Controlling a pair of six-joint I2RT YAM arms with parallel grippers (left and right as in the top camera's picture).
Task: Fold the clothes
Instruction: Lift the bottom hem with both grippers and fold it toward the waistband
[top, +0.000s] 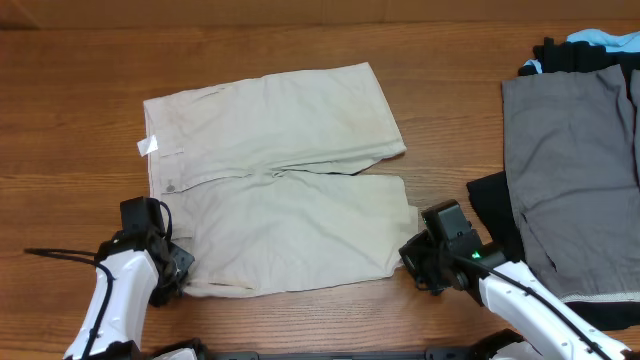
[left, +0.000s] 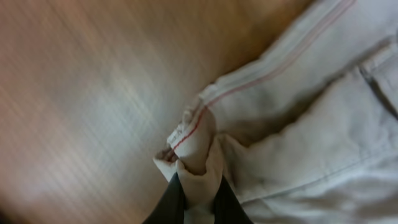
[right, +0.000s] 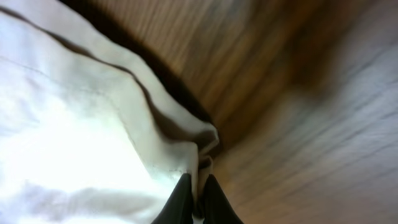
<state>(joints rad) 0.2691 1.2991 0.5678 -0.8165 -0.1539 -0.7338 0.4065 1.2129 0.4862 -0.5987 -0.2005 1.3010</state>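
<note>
Left end effector clamped on near-left waistband corner of khaki shorts; right end effector clamped on near-right leg hem. Shorts flat mid-desk, waistband left, white tag far-left. Grey shorts over black garment, right edge.

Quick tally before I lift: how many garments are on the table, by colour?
Beige: 1, khaki shorts
Grey: 1, grey shorts
Black: 1, black garment showing around the grey pair's edges; I cannot tell whether it is more than one piece
Light blue: 1, light blue cloth, mostly cut off at the far right corner
Total: 4
</note>
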